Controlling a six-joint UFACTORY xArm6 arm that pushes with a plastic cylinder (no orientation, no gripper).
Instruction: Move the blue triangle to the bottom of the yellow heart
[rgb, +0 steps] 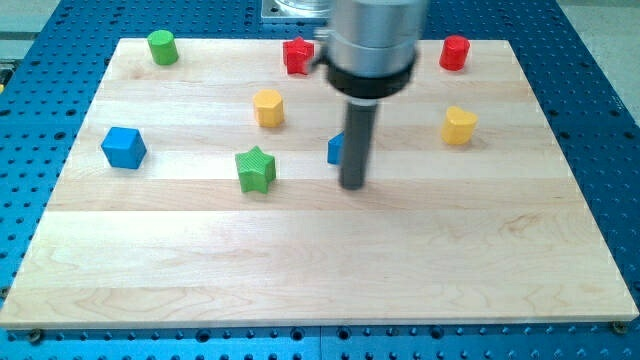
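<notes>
The blue triangle (336, 150) lies near the board's middle, mostly hidden behind my rod; only its left part shows. My tip (353, 185) rests on the board just below and to the right of it, touching or nearly touching. The yellow heart (459, 126) sits at the view's right, well to the right of the triangle and a little higher.
A yellow cylinder-like block (268, 107) sits upper middle. A green star (255, 169) lies left of my tip. A blue cube (124, 148) is at the left. A green cylinder (162, 47), a red star-like block (298, 56) and a red cylinder (455, 52) line the top edge.
</notes>
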